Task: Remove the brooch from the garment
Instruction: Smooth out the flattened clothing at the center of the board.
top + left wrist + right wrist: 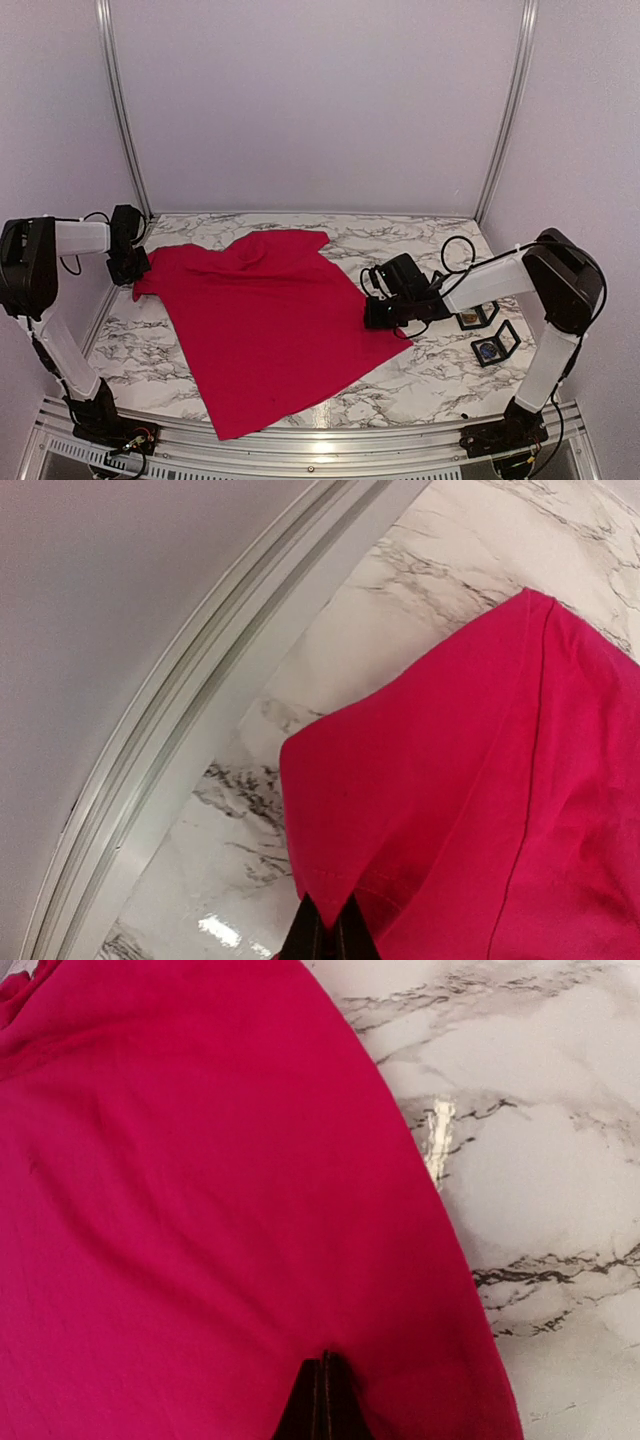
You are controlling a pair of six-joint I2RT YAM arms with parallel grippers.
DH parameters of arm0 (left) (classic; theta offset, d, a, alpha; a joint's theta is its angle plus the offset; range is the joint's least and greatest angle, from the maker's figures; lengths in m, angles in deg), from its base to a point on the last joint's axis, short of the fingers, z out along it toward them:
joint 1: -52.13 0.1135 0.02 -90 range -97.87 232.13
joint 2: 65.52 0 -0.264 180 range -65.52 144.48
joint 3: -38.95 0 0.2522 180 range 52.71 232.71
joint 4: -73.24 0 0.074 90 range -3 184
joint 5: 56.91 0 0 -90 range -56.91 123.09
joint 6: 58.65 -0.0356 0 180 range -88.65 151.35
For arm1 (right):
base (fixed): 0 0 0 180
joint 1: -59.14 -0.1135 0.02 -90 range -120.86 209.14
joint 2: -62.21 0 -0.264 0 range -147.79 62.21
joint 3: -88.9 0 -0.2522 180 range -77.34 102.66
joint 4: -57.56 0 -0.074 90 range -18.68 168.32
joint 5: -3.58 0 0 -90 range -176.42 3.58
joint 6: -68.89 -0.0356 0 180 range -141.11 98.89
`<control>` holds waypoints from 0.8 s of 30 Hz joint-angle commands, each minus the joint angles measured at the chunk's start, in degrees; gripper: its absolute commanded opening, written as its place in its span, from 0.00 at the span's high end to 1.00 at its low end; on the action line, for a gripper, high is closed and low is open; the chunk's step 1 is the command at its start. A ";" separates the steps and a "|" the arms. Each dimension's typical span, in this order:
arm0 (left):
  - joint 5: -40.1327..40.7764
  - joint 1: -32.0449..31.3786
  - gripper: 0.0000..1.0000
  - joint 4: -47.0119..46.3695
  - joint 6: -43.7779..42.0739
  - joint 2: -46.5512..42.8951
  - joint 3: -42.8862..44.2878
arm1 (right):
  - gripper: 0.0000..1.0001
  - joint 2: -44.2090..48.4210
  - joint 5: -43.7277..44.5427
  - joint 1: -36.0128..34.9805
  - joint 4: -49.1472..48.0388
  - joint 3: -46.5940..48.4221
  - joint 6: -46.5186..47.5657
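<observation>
The red T-shirt (260, 320) lies spread flat on the marble table (440, 385). My left gripper (137, 270) is at the shirt's far left corner. In the left wrist view (325, 932) it is shut, with the pointed corner of the shirt (460, 780) pinched between its jaws. My right gripper (376, 312) is at the shirt's right edge. In the right wrist view (322, 1390) it is shut, its tips pressed into a small pucker of the shirt (200, 1210). No brooch shows on the shirt in any view.
Two small black display boxes stand right of the right gripper, one with a gold item (477, 318) and one with a blue item (496, 345). A white rail (150, 740) and wall run close behind the left gripper.
</observation>
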 commanded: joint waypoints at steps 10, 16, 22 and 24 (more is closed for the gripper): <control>-4.12 3.94 0.71 3.80 -2.81 -10.63 -8.02 | 1.00 3.56 -2.79 -6.30 13.06 -8.86 -2.41; -5.06 -6.07 0.54 4.17 -4.02 -8.37 3.18 | 1.00 4.75 -3.93 -7.24 13.86 -9.39 -2.92; -7.87 -13.88 0.54 -0.36 -4.55 3.03 15.39 | 1.00 6.97 -0.82 -7.30 16.18 -6.34 -2.91; -8.22 -16.23 0.56 -1.91 -5.24 7.86 20.09 | 1.00 7.06 -0.32 -7.25 16.46 -4.62 -2.69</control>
